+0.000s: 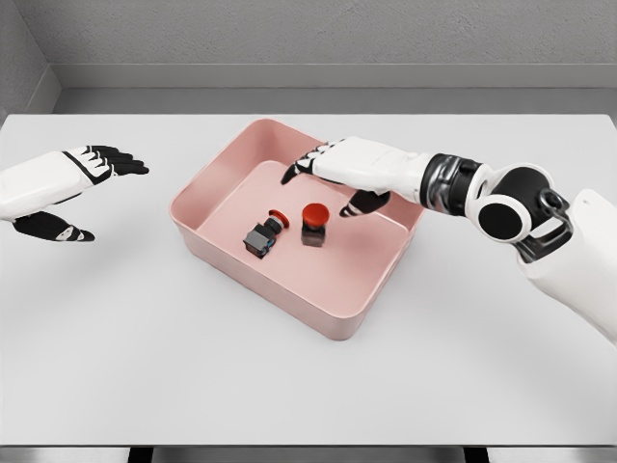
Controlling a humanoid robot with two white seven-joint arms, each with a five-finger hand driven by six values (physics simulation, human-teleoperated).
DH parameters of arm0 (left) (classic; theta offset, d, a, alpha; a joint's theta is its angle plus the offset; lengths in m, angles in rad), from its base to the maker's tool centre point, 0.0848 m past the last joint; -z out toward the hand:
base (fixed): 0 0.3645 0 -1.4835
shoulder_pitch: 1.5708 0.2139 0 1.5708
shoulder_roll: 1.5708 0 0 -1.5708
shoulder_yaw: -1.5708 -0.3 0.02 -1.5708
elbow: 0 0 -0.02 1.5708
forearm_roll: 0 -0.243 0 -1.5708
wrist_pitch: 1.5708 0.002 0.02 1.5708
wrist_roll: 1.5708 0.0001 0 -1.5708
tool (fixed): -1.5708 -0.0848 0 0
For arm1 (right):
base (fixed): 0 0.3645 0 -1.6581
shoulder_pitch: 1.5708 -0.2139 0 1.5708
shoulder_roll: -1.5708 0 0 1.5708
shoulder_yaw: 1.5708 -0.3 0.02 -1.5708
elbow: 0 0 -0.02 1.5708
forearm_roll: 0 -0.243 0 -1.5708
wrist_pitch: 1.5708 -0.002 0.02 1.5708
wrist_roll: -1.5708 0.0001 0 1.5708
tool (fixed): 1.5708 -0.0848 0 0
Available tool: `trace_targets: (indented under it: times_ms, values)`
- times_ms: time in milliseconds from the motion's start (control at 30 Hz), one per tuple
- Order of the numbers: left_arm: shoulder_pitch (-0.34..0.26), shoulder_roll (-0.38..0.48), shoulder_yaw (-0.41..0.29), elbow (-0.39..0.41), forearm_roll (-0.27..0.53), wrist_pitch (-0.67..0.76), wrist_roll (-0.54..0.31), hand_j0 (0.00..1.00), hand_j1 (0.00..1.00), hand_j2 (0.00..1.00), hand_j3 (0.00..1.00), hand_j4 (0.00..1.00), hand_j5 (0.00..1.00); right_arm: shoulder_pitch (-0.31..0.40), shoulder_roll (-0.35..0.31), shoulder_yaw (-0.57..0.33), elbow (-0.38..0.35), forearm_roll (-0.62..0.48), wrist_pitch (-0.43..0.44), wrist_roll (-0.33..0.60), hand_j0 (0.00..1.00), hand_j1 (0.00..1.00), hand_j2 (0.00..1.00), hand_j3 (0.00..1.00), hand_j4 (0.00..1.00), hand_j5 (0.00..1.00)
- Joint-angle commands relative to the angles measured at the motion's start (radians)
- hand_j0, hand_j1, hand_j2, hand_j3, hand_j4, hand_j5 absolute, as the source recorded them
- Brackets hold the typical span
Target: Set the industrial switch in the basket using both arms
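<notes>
Item: pink rectangular plastic basket (339,311), on white surface (145,357). Contents: 2 industrial switches w/ red mushroom buttons on dark bodies: one upright (313,224) near basket centre, one tipped on its side (262,234) just left of it, both on basket floor. Right robot hand (333,178): over basket's far-right part, above upright switch, fingers spread, holding nothing. Left robot hand (72,193): well left of basket, off the surface, fingers spread, empty. Labels/writing: none legible on any item.

Both arms reach inward, left hand (72,188) and right hand (337,178) open-fingered.
</notes>
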Motion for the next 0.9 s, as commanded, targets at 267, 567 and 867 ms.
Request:
trace_targets:
  times_ms: [267, 567, 867]
  values:
    - [0.0, 0.001, 0.0, 0.002, 0.006, 0.001, 0.0, 1.0, 1.0, 1.0, 1.0, 1.0, 1.0, -0.006, -0.028, -0.156, -0.004, 0.001, -0.006, 0.0, 1.0, 1.0, 1.0, 1.0, 1.0, 1.0]
    - [0.015, 0.004, 0.0, 0.005, 0.002, 0.001, -0.009, 1.0, 1.0, 1.0, 1.0, 1.0, 1.0, 0.195, -0.229, -0.495, 0.015, 0.001, -0.04, 0.0, 1.0, 1.0, 1.0, 1.0, 1.0, 1.0]
    - [0.021, 0.008, 0.0, 0.002, -0.001, 0.001, -0.013, 1.0, 1.0, 1.0, 1.0, 1.0, 1.0, 0.368, -0.239, -0.684, 0.151, 0.004, -0.23, 0.0, 1.0, 1.0, 1.0, 1.0, 1.0, 1.0]
